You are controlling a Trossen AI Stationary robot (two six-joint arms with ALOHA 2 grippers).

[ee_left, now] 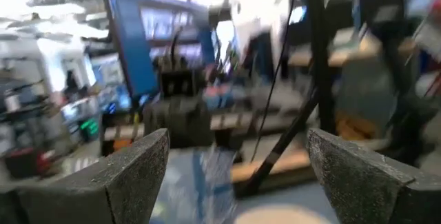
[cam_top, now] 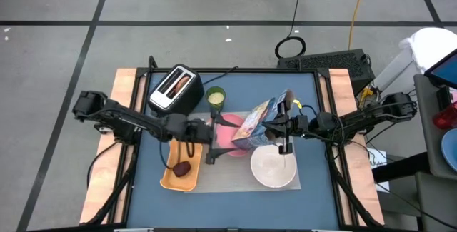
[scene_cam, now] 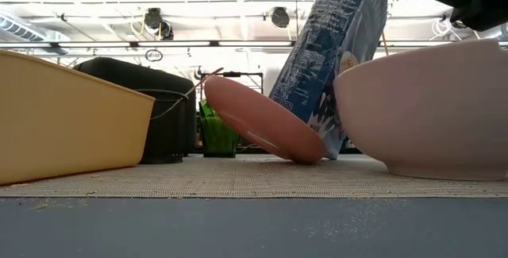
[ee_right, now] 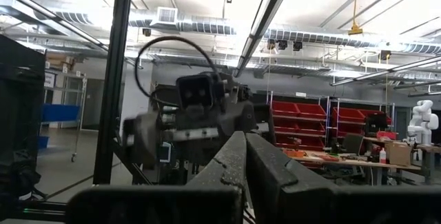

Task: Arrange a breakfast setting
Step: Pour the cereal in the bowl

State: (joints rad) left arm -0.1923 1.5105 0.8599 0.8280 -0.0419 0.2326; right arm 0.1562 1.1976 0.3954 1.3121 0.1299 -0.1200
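Observation:
A pink plate (cam_top: 227, 128) stands tilted on the grey mat (cam_top: 228, 176), its lower rim (scene_cam: 305, 156) on the mat and a blue cereal box (cam_top: 257, 121) at its right. The box (scene_cam: 333, 51) leans toward the white bowl (cam_top: 273, 166). A dark-red fruit (cam_top: 182, 168) lies in the yellow tray (cam_top: 168, 180). My left gripper (cam_top: 214, 138) hangs open above the mat beside the plate's left edge, with nothing between its fingers (ee_left: 131, 176). My right gripper (cam_top: 275, 126) is shut (ee_right: 244, 162), up by the box's top. My right gripper is level with the top of the cereal box, coming from the table's right. Whether its shut fingers touch the box I cannot tell; the wrist view shows no box at the fingertips.
A black-and-silver toaster (cam_top: 175, 89) with something brown in its slots stands at the far left. A green cup (cam_top: 216, 98) is beside it. The tray (scene_cam: 71, 115) and the bowl (scene_cam: 429, 107) flank the mat's near strip (scene_cam: 238, 179).

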